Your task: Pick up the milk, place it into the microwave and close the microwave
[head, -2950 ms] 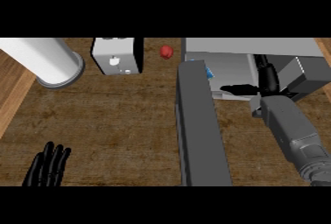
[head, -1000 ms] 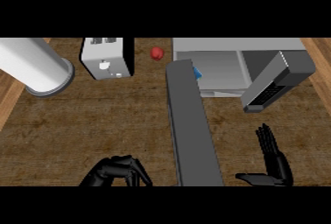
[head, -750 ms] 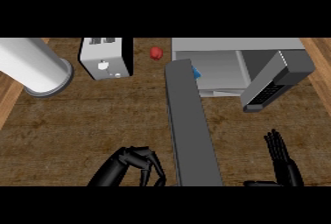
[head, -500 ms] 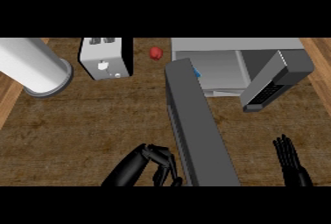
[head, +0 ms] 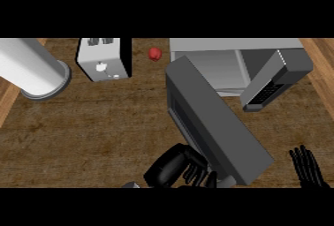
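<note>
The brown wooden tabletop (head: 85, 128) carried a toaster (head: 103, 59), a white cylinder (head: 32, 68) and the microwave (head: 254, 66). The left hand (head: 175, 165), fingers curled, touched the half-swung door (head: 212, 123). The right hand (head: 308, 167) rested spread. The milk was not visible.

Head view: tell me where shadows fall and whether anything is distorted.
Head view: the microwave door looks stretched toward the lens, partly hiding the microwave opening; the left hand is a dark shape with little detail; the white cylinder appears elongated and tilted; no glare on the wooden counter.
</note>
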Controlling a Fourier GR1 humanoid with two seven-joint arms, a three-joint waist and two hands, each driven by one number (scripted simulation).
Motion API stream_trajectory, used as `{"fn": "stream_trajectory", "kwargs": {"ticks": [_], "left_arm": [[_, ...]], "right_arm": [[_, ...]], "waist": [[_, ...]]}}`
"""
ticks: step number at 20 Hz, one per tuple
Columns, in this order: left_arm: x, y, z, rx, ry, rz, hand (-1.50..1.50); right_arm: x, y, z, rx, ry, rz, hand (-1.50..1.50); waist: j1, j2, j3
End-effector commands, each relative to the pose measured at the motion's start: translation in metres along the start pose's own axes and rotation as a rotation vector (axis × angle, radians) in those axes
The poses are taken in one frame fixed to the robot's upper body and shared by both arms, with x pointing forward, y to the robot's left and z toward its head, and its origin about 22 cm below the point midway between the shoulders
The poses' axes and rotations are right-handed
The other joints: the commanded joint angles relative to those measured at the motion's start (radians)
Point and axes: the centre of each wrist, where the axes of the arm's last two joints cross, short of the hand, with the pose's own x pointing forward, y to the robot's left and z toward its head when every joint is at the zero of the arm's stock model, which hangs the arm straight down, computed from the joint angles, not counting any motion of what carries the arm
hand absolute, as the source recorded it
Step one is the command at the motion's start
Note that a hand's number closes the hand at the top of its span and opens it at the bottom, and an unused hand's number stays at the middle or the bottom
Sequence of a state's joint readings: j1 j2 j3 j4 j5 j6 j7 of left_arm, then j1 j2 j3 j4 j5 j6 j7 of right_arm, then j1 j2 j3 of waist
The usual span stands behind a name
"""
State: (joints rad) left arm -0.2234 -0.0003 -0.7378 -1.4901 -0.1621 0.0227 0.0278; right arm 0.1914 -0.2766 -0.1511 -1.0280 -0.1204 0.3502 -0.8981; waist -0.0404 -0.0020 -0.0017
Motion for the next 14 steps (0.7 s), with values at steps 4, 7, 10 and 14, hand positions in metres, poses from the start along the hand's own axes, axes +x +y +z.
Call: {"fn": "stream_trajectory", "kwargs": {"ticks": [4, 7, 10, 14], "left_arm": [[-0.015, -0.033, -0.023, -0.063, 0.113, -0.028, 1.50], [-0.019, -0.022, -0.037, -0.017, 0.149, -0.023, 1.50], [-0.022, -0.022, -0.042, 0.030, 0.159, 0.004, 1.50], [-0.014, -0.011, -0.055, 0.146, 0.114, 0.058, 1.50]], "right_arm": [[0.025, 0.006, -0.026, 0.176, -0.162, -0.161, -1.50], [0.041, 0.012, -0.035, 0.200, -0.207, -0.180, -1.50], [0.048, 0.022, -0.049, 0.223, -0.231, -0.205, -1.50], [0.060, 0.029, -0.045, 0.255, -0.216, -0.204, -1.50]], "waist": [[-0.047, 0.008, 0.000], [-0.072, 0.011, -0.001], [-0.091, 0.019, -0.001], [-0.139, 0.023, -0.003]]}}
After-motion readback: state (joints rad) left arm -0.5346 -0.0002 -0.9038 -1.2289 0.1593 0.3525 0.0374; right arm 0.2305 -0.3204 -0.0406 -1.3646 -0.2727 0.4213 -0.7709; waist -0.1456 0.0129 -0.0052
